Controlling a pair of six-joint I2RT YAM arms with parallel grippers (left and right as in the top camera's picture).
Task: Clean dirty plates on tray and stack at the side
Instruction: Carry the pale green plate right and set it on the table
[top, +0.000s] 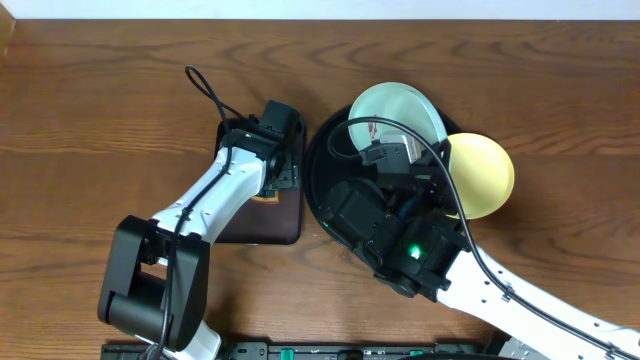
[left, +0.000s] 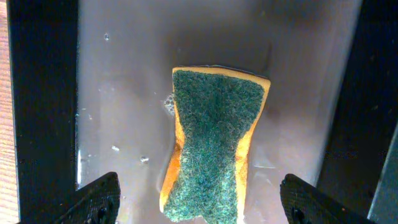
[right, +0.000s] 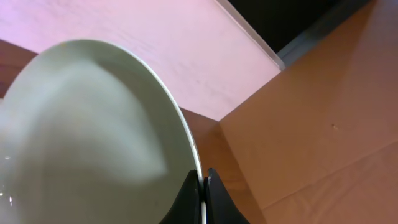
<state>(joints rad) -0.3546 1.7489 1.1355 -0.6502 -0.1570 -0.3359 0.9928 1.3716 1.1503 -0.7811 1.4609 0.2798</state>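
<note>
My right gripper (top: 396, 150) is shut on the rim of a pale mint-blue plate (top: 395, 108) and holds it tilted over the round black tray (top: 318, 172). In the right wrist view the fingers (right: 202, 178) pinch the plate's edge (right: 87, 137). A pale yellow plate (top: 487, 172) lies at the tray's right rim, partly under my right arm. I see no second mint plate. My left gripper (top: 287, 152) is open over a green and yellow sponge (left: 214, 149), with its fingers (left: 199, 190) on either side and apart from it.
The sponge lies on a wet dark-brown rectangular tray (top: 265, 225), left of the black tray; it also shows in the left wrist view (left: 124, 74). Bare wooden table surrounds both trays. My right arm covers much of the black tray.
</note>
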